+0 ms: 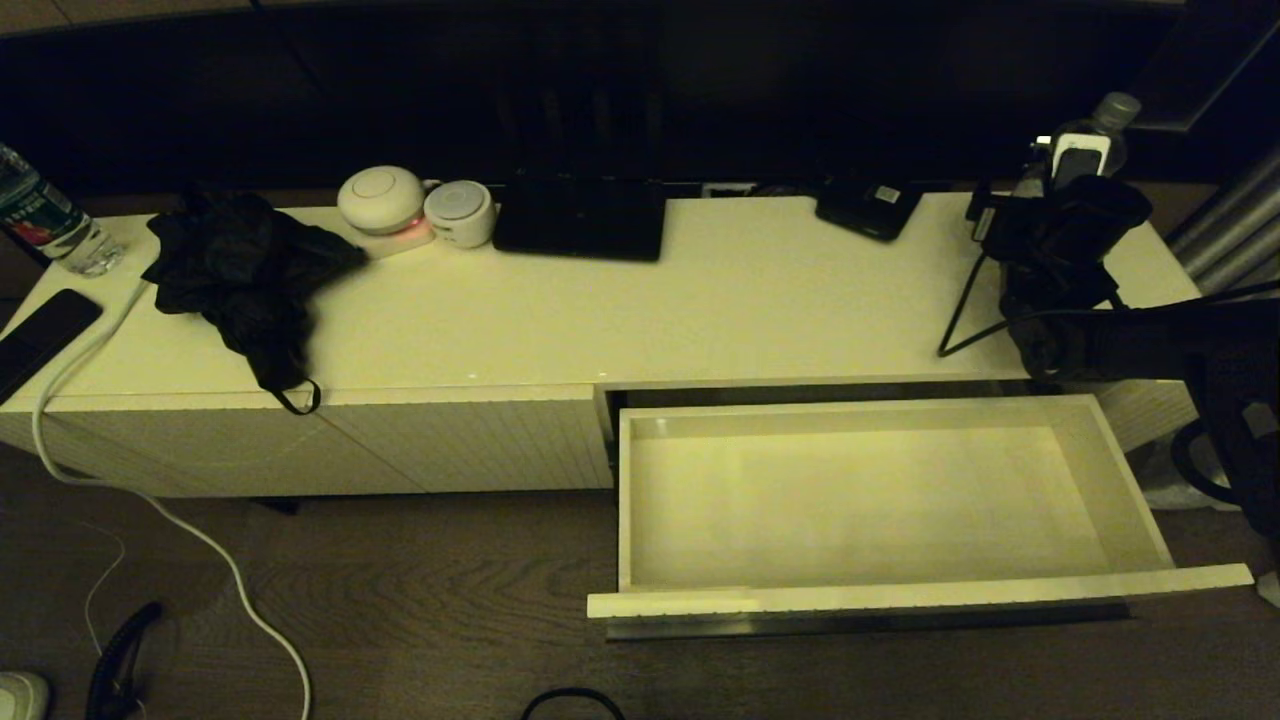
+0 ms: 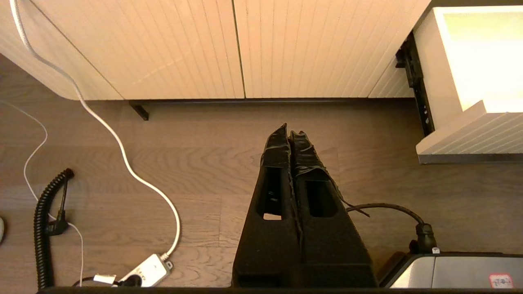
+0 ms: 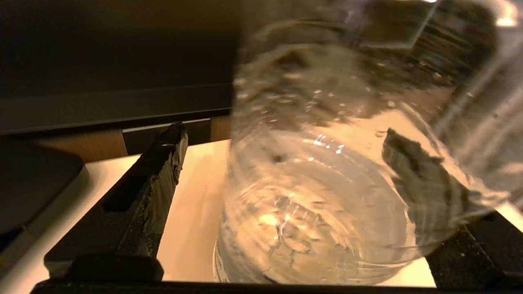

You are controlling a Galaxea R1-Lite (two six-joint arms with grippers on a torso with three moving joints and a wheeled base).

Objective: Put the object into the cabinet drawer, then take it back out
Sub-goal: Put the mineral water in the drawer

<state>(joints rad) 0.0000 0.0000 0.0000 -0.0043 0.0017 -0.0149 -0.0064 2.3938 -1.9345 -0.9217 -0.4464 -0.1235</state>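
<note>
Dim, warm yellowish light throughout. Brightest on the cabinet (image 1: 700, 310) top and inside the open drawer (image 1: 880, 500), fading to near black behind and to a dull brown on the floor (image 1: 420, 600). Strong glow off the drawer's inner wall in the left wrist view. Up close in the right wrist view, blurred and smeared bottle (image 3: 327, 183), speckled with small glints, with a finger (image 3: 425, 183) bent out of shape behind the plastic

My left gripper (image 2: 289, 134) hangs over the wood floor (image 2: 212, 163), its 2 fingers pressed together and gripping nothing. Ahead I see the cabinet (image 2: 196, 45) with its ribbed fronts, and beside it the drawer (image 2: 470, 134), pulled out. A white cable (image 2: 122, 151) snakes across the floor to a power strip (image 2: 147, 269).
</note>
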